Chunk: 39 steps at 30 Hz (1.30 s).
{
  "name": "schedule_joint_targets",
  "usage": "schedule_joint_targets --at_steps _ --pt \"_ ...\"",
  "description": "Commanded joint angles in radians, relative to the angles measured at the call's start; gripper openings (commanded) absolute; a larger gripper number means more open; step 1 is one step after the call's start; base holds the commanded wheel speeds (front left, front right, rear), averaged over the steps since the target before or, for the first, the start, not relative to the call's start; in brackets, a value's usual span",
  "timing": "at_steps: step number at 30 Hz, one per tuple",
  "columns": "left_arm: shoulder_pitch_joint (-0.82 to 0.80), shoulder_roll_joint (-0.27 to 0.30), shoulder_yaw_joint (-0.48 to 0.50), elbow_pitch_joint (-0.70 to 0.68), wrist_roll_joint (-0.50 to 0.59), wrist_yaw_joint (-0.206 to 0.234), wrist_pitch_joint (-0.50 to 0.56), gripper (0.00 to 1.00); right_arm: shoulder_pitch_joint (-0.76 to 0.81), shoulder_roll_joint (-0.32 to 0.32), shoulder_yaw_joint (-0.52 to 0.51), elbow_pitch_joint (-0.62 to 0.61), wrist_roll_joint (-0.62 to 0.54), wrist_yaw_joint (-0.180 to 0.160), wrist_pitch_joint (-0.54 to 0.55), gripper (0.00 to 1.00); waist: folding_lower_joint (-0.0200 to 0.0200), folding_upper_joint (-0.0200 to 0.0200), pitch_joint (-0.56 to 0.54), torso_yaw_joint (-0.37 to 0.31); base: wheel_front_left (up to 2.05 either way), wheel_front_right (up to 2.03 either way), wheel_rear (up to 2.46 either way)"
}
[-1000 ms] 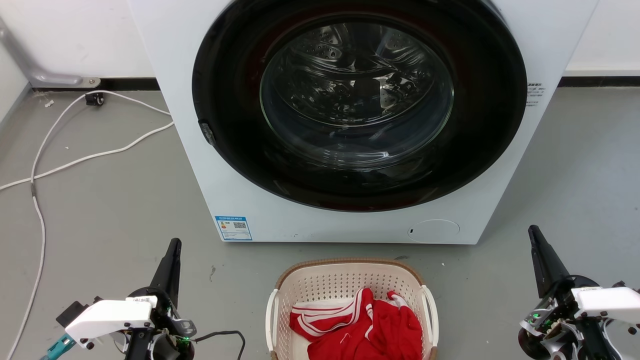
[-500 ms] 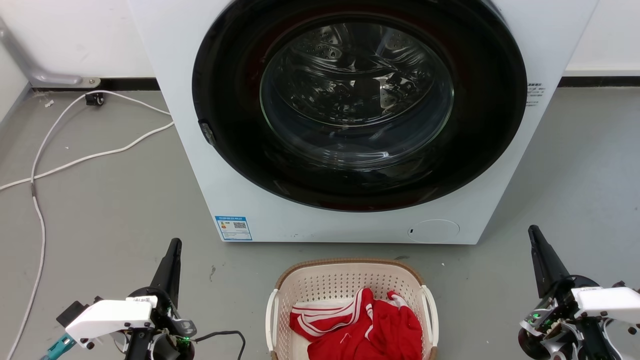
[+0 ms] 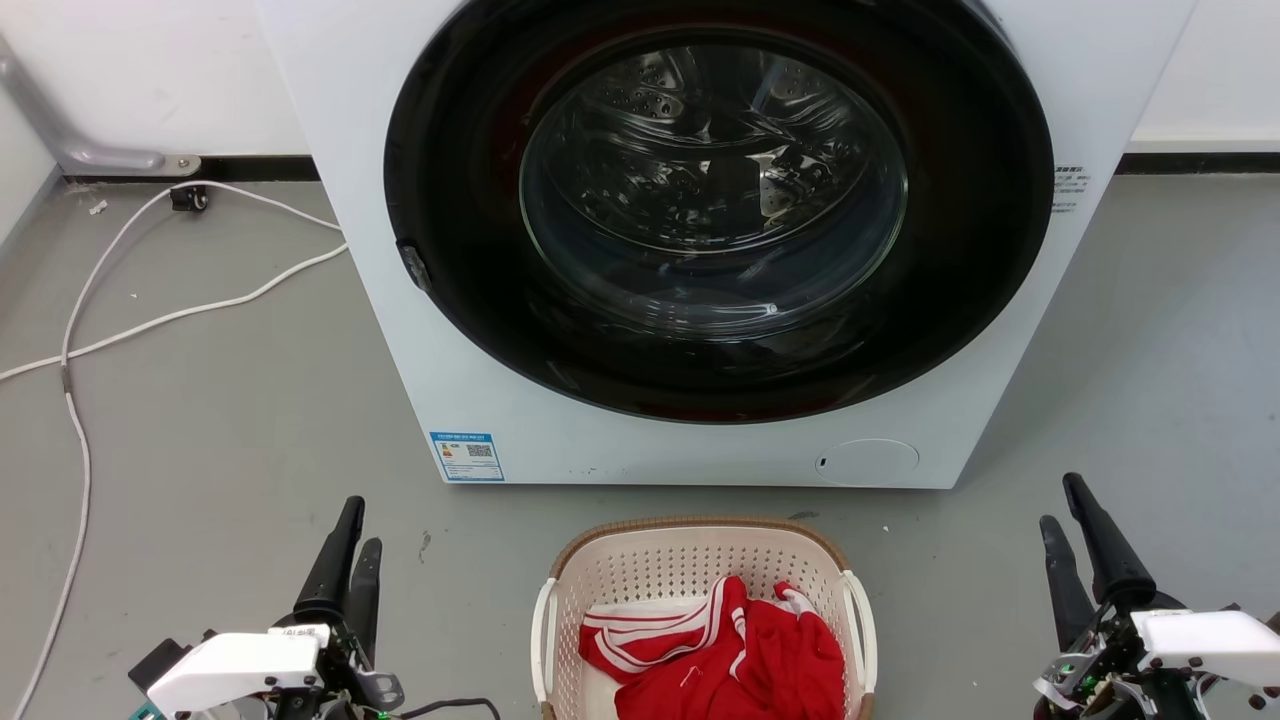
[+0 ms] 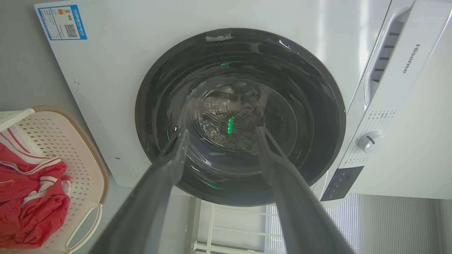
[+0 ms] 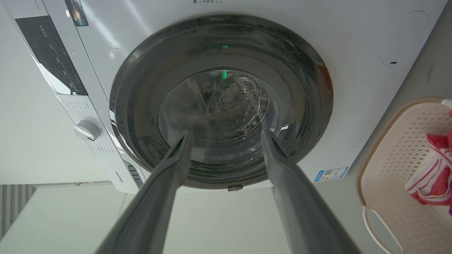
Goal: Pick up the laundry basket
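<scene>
Between left end effector and right end effector, laundry basket, touching neither

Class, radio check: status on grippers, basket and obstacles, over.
Left gripper open, right gripper open, both empty. Laundry basket on floor between them, untouched. Washing machine close behind basket.

Your head view is bright, evenly lit and sharp throughout, with only a faint soft shadow on the floor beside the washing machine and pale reflections curling over its door glass. In both wrist views the wide lens bows the machine's straight edges toward the borders, and the left gripper and right gripper smear into soft grey blur near the lens. Small green glints sit on the glass there, and glare washes out the white panel in the left wrist view.
</scene>
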Motion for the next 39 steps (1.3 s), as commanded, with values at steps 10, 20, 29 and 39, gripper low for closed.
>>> schedule_joint_targets --at_steps 10,20,29,39 --pt "0.004 0.003 -0.018 -0.057 0.036 0.0 -0.054 1.0 0.008 -0.002 0.004 -0.055 -0.063 0.0 -0.056 1.0 0.0 0.0 -0.001 -0.001 0.0 0.0 0.0" --pt "0.015 0.003 0.027 -0.063 0.129 0.007 -0.097 1.0 0.012 -0.002 -0.023 -0.095 -0.24 0.0 -0.099 1.0 0.0 0.0 -0.003 -0.001 0.0 0.0 0.0" --pt "0.014 0.004 0.069 -0.149 0.297 0.055 -0.132 1.0 0.007 -0.002 -0.031 -0.197 -0.531 0.0 -0.134 1.0 0.0 0.0 -0.003 0.001 0.0 0.0 0.0" --pt "0.03 0.004 -0.015 -0.294 0.589 0.108 -0.167 1.0 0.009 -0.002 0.022 -0.314 -0.859 0.0 -0.17 1.0 0.0 0.0 0.004 0.001 0.0 0.0 0.0"
